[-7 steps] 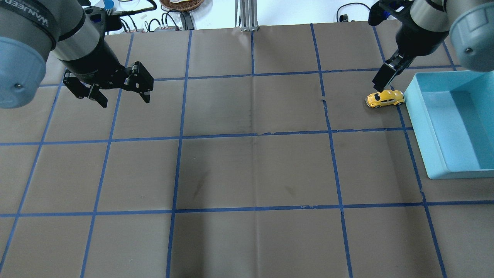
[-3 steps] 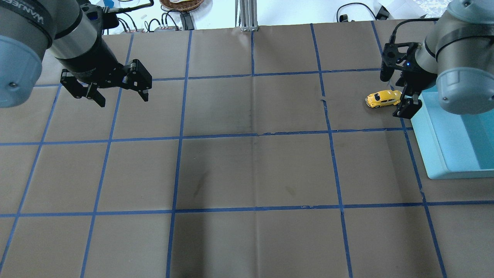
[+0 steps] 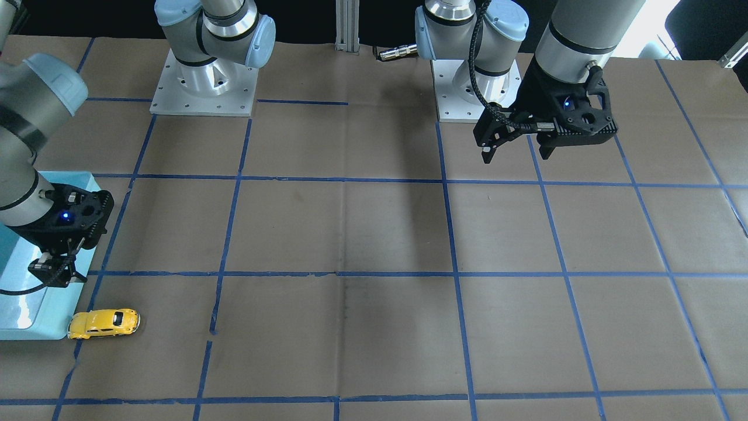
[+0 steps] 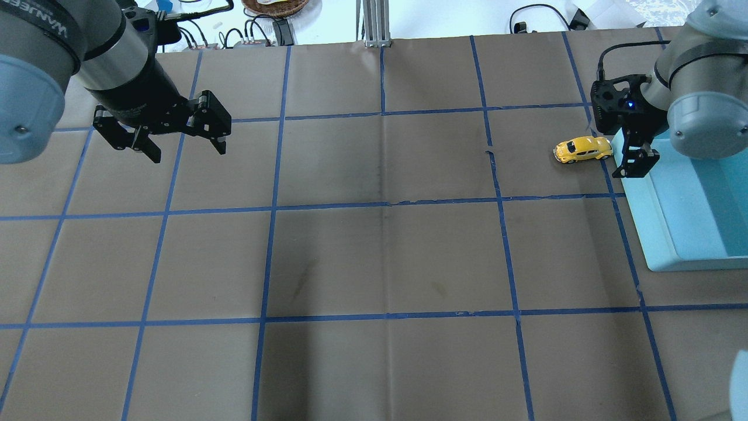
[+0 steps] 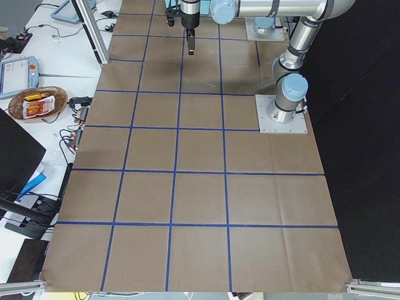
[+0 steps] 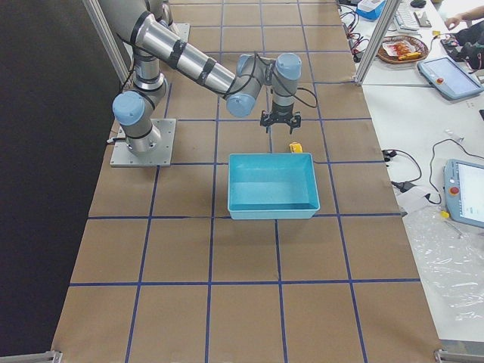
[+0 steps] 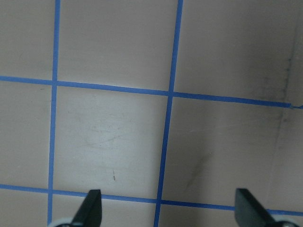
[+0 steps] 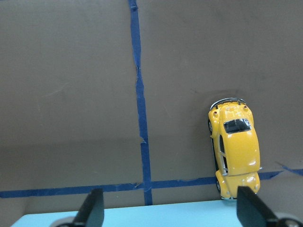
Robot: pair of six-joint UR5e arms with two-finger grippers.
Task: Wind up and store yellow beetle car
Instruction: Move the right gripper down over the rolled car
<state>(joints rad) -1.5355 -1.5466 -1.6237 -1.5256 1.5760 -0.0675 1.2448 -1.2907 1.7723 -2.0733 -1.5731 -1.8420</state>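
The yellow beetle car (image 4: 582, 149) stands on its wheels on the brown table, one end against the light blue bin (image 4: 650, 228). It also shows in the front view (image 3: 104, 323) and the right wrist view (image 8: 235, 153). My right gripper (image 4: 634, 164) is open and empty. It hovers over the bin's left wall near its far corner, just right of the car and apart from it. In the right wrist view the car lies ahead of the right fingertip (image 8: 248, 208). My left gripper (image 4: 188, 151) is open and empty, above the table's far left.
The bin (image 3: 29, 330) is open-topped and shows nothing inside where visible. Blue tape lines (image 4: 385, 204) grid the brown paper. A metal post (image 4: 374, 23), cables and a basket (image 4: 274, 6) sit beyond the far edge.
My right gripper has swung from the car's far side to its right, over the bin's wall, turning as it went. The car and the left arm have hardly moved.
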